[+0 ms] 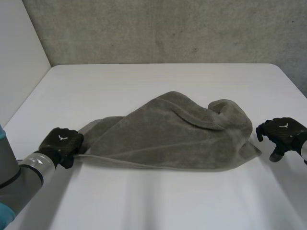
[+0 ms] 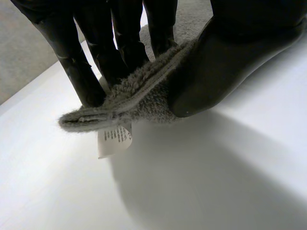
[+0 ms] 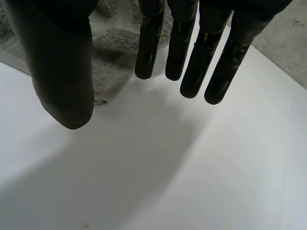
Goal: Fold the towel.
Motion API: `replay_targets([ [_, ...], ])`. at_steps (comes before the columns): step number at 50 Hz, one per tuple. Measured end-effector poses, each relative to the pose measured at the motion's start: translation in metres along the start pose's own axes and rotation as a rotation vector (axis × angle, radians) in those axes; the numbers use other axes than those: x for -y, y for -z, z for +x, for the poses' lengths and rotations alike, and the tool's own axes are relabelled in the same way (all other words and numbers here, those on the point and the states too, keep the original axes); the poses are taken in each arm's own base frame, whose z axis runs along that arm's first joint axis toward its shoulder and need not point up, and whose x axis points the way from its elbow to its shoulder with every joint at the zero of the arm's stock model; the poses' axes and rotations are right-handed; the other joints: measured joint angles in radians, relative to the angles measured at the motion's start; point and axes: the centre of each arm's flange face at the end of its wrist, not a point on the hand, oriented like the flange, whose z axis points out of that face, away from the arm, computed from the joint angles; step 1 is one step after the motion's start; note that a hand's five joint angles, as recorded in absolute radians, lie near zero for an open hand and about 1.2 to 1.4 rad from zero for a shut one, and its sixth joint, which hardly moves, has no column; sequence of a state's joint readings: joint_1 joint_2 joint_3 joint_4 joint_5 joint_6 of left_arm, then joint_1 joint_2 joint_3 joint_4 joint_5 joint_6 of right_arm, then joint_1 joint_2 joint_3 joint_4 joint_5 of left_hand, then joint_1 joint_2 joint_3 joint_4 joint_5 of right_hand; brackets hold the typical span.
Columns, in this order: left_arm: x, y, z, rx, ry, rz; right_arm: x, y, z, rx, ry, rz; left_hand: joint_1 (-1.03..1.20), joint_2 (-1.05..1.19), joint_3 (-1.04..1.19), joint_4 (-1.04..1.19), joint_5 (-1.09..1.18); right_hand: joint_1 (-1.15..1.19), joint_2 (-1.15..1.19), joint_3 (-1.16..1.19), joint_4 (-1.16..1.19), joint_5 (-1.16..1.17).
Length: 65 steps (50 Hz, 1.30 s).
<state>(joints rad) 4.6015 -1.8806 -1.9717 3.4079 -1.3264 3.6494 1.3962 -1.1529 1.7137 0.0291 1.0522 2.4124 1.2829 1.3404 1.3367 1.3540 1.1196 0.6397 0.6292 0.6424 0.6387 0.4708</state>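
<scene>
Towel [image 1: 168,134], grey and rumpled, lies across the middle of the white table [image 1: 144,206]. It is bunched highest at the end nearest the right hand [image 1: 283,134]. The left hand [image 1: 61,143] is at the towel's opposite corner and pinches it between straight fingers [image 2: 76,67] and thumb [image 2: 225,62]. A white label [image 2: 113,140] hangs from the towel's edge at the pinched corner. The right hand hangs just beside the towel's bunched end, over bare table. Its fingers [image 3: 192,62] are straight and slightly spread, with nothing held between them and the thumb [image 3: 62,72].
</scene>
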Motion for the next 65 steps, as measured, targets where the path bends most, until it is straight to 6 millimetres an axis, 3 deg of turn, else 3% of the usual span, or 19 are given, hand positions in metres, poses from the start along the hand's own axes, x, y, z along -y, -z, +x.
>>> replay_targets([
  [10, 0.004, -0.005, -0.016, 0.05, 0.1, 0.01, -0.001, 0.006, 0.006, 0.034, -0.044, -0.027, 0.003, 0.0, 0.0, 0.0, 0.0, -0.006, -0.001, -0.005, -0.003, -0.013],
  [22, 0.002, -0.004, -0.014, 0.038, 0.121, 0.006, -0.009, -0.004, -0.016, 0.122, -0.067, -0.006, 0.004, 0.001, 0.0, 0.002, 0.0, -0.054, -0.024, -0.05, -0.044, -0.082],
  [51, 0.003, -0.004, -0.013, 0.031, 0.119, 0.009, -0.01, -0.024, -0.032, 0.098, -0.04, 0.053, 0.004, 0.003, 0.001, 0.005, 0.0, -0.052, -0.024, -0.049, -0.044, -0.062],
  [65, 0.002, -0.003, -0.012, 0.031, 0.119, 0.008, -0.01, -0.028, -0.033, 0.082, -0.041, 0.063, 0.005, 0.003, 0.001, 0.005, 0.0, 0.239, 0.247, 0.234, 0.235, 0.133],
])
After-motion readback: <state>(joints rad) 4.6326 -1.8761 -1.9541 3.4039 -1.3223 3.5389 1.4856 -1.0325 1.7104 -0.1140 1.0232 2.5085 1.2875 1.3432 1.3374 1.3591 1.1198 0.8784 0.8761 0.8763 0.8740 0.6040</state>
